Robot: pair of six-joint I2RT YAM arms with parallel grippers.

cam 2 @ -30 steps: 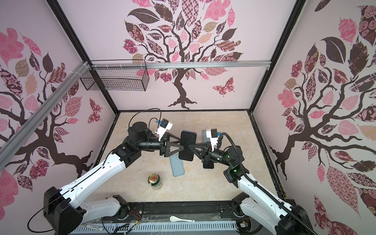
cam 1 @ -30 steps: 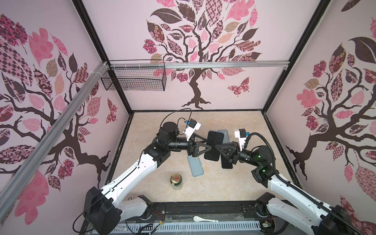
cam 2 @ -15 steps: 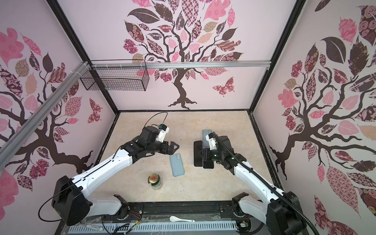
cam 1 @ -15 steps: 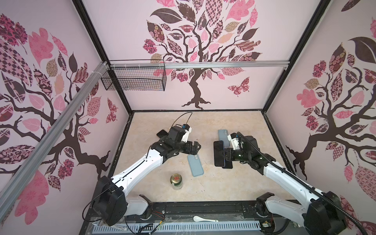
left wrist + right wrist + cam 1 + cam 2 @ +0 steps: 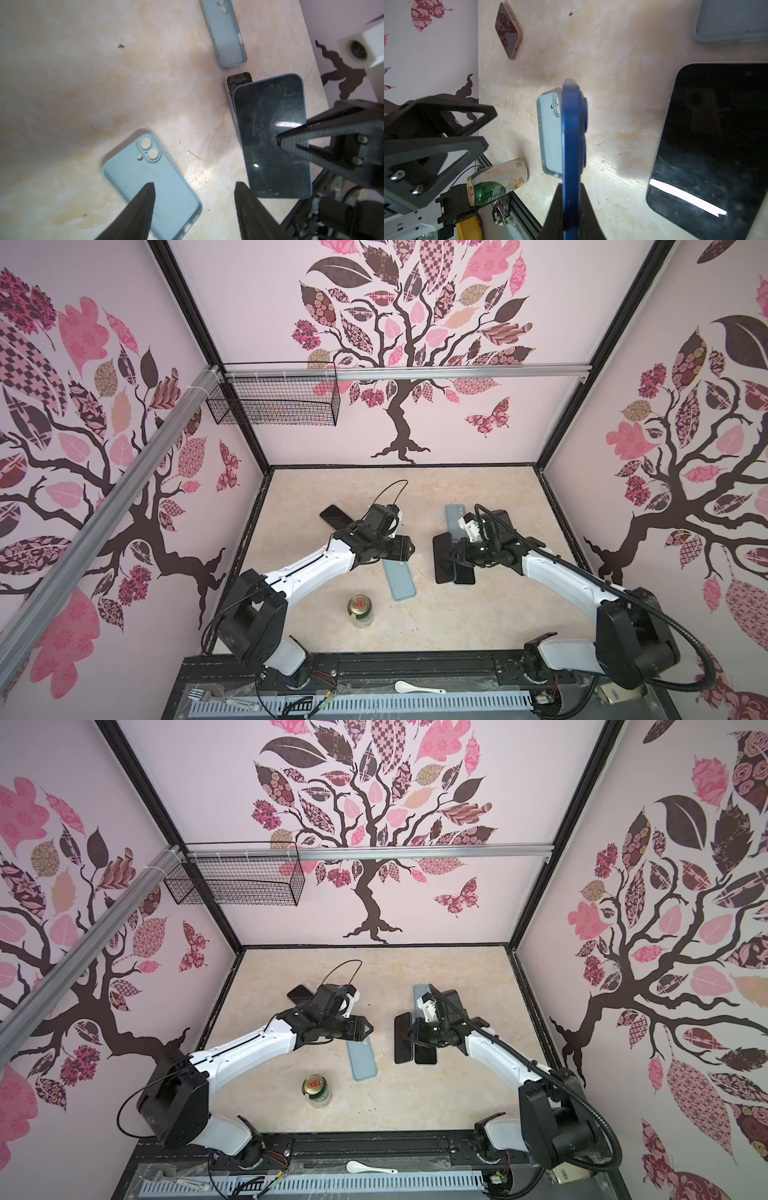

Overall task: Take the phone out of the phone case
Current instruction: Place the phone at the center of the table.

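The right claw (image 5: 572, 199) pinches a blue glass-fronted phone (image 5: 571, 135) at mid-length, its long axis crosswise to the claw, apparently raised off the desk (image 5: 83, 83). The pale-blue silicone case (image 5: 172, 197) lies flat and empty below the left claw (image 5: 195, 185), which is spread and holds nothing.

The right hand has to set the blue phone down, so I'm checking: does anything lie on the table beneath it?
Yes. A second phone lies flat on the table, apparently partly under the blue phone in the right hand. Bare table shows toward the empty case.
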